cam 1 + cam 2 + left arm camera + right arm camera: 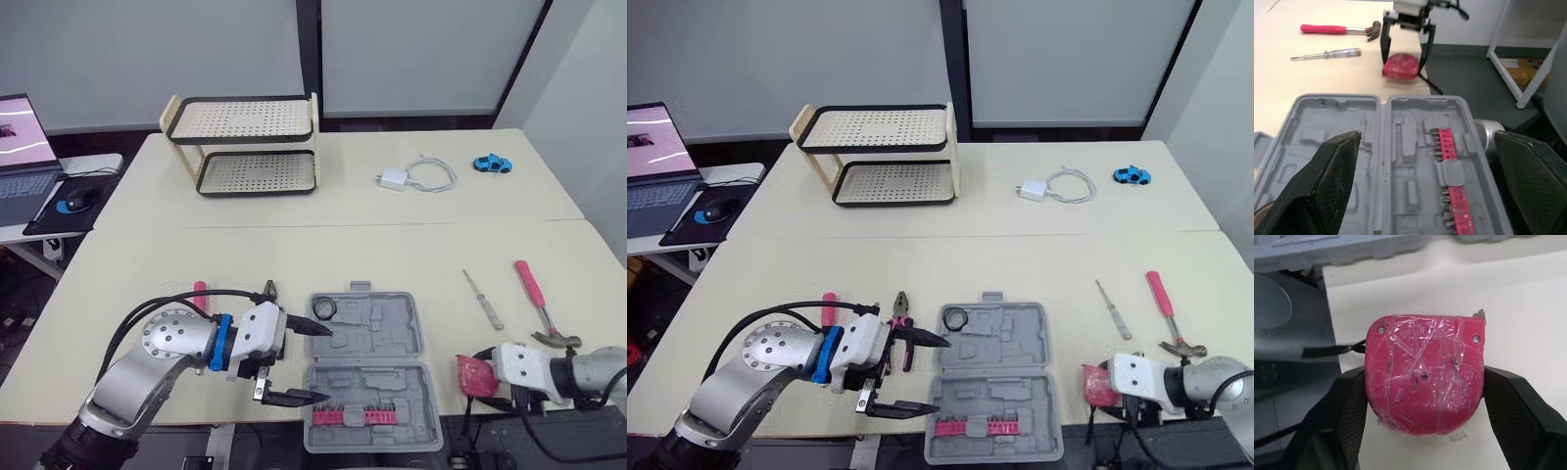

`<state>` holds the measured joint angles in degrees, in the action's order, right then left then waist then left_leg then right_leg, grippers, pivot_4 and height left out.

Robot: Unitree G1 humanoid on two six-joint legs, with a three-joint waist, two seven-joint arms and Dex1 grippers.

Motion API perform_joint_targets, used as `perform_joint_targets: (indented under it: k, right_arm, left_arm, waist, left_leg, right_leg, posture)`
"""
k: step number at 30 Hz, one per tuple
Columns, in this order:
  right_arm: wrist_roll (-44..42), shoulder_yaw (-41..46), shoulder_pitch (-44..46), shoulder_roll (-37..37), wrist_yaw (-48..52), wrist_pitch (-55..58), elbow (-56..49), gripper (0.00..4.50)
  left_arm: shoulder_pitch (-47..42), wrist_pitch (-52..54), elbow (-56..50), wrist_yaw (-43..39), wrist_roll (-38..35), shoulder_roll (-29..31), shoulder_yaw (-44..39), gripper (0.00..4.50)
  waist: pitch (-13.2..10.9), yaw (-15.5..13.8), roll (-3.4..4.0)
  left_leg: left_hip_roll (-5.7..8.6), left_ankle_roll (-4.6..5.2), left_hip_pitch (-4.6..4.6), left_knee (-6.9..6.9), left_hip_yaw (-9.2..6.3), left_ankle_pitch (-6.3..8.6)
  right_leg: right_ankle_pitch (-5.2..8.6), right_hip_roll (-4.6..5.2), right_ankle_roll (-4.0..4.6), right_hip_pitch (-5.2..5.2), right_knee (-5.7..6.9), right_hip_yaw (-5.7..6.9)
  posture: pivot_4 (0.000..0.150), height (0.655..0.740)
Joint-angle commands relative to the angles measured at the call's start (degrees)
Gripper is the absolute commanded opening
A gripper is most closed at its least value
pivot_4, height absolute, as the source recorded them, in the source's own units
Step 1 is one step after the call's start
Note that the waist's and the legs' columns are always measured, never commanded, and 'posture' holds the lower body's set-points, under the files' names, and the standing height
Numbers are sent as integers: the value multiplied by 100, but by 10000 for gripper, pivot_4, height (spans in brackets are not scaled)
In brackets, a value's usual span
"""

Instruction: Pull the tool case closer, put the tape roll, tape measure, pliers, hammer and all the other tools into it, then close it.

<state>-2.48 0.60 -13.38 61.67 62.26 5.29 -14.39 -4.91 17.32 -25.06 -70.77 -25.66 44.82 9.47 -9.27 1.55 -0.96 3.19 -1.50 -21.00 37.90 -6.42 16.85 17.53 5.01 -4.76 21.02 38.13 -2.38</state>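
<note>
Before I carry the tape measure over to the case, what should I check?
1. Tool case open, near the table edge: ok.
2. Right gripper against both sides of the tape measure: ok.
3. Tape measure lifted off the table: cannot tell.
4. Left gripper clear of the case: not ok, its open fingers reach over the left side.
5. Tape roll in the case: ok.
6. Hammer, screwdriver, pliers packed: not ok, on the table.
</note>
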Motion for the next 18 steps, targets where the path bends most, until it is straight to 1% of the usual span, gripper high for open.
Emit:
perform_joint_targets:
  k: [1,5,7,9,13,18]
  right_arm:
    - [-226,268,228,345,158,1092,-1008,32119]
    - [-485,45,800,656,410,2187,-1729,32119]
    - [-506,-399,1514,784,685,2599,-1944,32119]
    - [-469,-837,2222,669,796,2933,-1955,32119]
    - [-228,-1793,3639,162,985,3447,-1562,32119]
    - [126,-2596,4622,-330,1138,3547,-895,32119]
  left_arm:
    - [-55,175,0,61,-97,160,-258,45000]
    - [-100,401,-13,263,-218,127,-404,45000]
    - [-121,656,-67,444,-390,71,-529,45000]
    - [-155,740,-83,540,-411,44,-554,45000]
    - [-193,748,-56,741,-286,-9,-531,45000]
    - [-144,667,-98,949,-56,-44,-404,45000]
  waist:
    - [0,0,0]
    - [-3,-8,-2]
    - [-4,3,-2]
    - [-5,10,-4]
    - [-9,8,-5]
    - [-8,5,-5]
  left_leg:
    - [-1,0,0,-1,-1,0]
    - [2,0,-6,0,-2,0]
    - [6,0,-10,0,-1,0]
    - [6,0,-10,0,-2,0]
    - [3,-1,-16,-2,-5,0]
    - [10,-11,-52,6,-5,-6]
  right_leg:
    - [0,-1,0,1,-1,1]
    - [0,2,0,3,-5,3]
    - [0,7,0,6,-6,2]
    - [0,7,-1,8,-6,4]
    - [0,5,0,17,-7,6]
    - [-1,12,0,51,-8,5]
  posture:
    - [1500,7400]
    - [1500,7400]
    - [1500,7400]
    - [1500,7400]
    - [1500,7400]
    - [1500,7400]
